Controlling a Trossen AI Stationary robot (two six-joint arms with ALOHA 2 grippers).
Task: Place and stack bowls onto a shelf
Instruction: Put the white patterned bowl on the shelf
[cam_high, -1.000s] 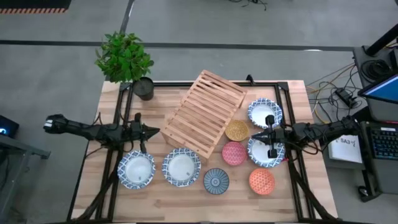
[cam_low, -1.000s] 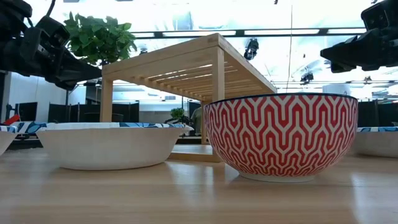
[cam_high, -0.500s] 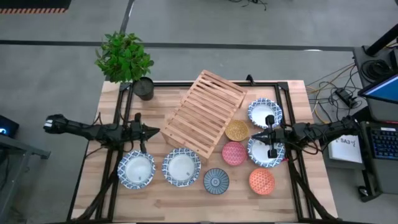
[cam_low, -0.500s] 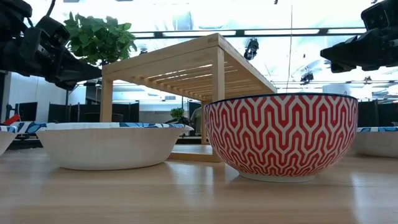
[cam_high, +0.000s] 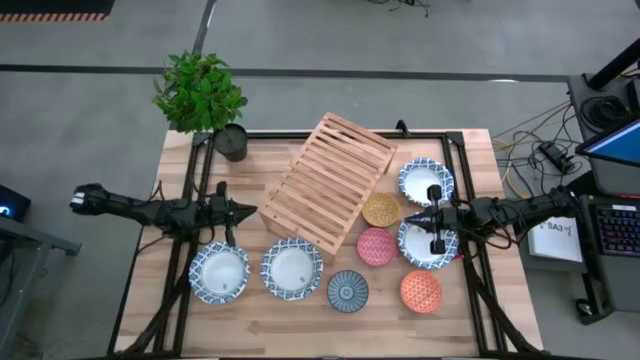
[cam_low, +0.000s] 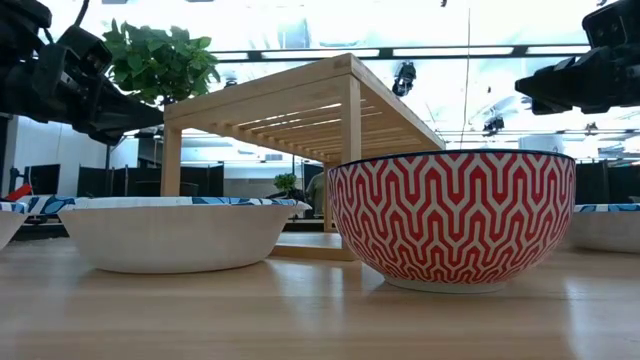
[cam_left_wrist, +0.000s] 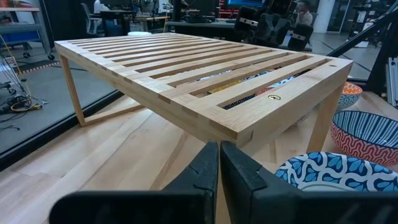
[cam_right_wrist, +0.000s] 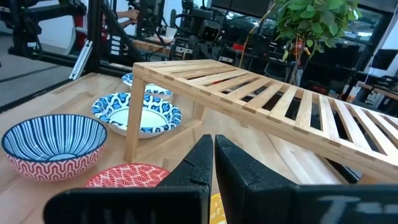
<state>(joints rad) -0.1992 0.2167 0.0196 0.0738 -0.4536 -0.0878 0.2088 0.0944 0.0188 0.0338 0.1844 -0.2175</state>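
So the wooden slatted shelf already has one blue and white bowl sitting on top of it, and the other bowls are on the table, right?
Not quite. The light wooden slatted shelf has nothing on top, as the high view shows. All eight bowls sit on the wooden table, like the blue-rimmed white bowl beside the shelf.

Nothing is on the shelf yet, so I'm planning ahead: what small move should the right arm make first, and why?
Probably open the right gripper: it is shut and holds nothing, hovering by the mustard bowl and a white bowl, while the shelf is bare.
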